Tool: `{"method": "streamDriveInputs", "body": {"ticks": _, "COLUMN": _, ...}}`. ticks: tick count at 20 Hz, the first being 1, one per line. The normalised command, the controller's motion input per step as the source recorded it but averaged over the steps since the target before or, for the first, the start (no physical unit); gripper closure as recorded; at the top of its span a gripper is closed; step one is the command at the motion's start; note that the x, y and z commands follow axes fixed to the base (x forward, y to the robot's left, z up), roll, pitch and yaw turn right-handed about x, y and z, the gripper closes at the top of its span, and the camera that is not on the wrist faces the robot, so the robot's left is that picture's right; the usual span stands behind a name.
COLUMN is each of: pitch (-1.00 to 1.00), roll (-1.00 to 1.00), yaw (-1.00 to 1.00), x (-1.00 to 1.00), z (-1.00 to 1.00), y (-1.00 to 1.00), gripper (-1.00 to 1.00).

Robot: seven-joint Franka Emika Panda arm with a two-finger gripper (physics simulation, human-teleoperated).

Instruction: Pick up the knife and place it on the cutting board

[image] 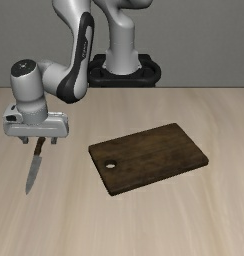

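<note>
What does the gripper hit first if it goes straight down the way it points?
The knife: its handle sits directly under the gripper, with the table beneath. Depth is unclear, so they may already touch. The cutting board lies off to the exterior view's right, out of line.

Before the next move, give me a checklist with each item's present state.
1. Knife found: ok, just below the gripper, to the exterior view's left of the cutting board.
2. Knife firmly held: cannot tell.
3. Knife lifted off the table: cannot tell.
4. Cutting board top bare: ok.
5. Nothing lying between knife and cutting board: ok.
6. Knife on cutting board: not ok.
</note>
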Motion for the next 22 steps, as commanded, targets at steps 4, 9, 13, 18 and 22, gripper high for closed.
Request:
{"method": "streamDriveInputs", "body": {"ticks": 4, "pitch": 0.0, "roll": 0.0, "yaw": 0.0, "x": 0.0, "z": -0.75, "y": 0.0, "gripper": 1.0}}
{"method": "streamDriveInputs", "body": {"ticks": 9, "pitch": 0.0, "roll": 0.0, "yaw": 0.0, "x": 0.0, "z": 0.0, "y": 0.0, "gripper": 1.0}}
{"method": "streamDriveInputs", "body": {"ticks": 13, "pitch": 0.0, "roll": 0.0, "yaw": 0.0, "x": 0.0, "z": 0.25, "y": 0.0, "gripper": 1.0}}
{"method": "streamDriveInputs", "body": {"ticks": 18, "pitch": 0.0, "roll": 0.0, "yaw": 0.0, "x": 0.0, "z": 1.0, "y": 0.0, "gripper": 1.0}}
{"method": "streamDriveInputs", "body": {"ticks": 22, "pitch": 0.0, "roll": 0.0, "yaw": 0.0, "x": 0.0, "z": 0.75, "y": 0.25, "gripper": 1.0}}
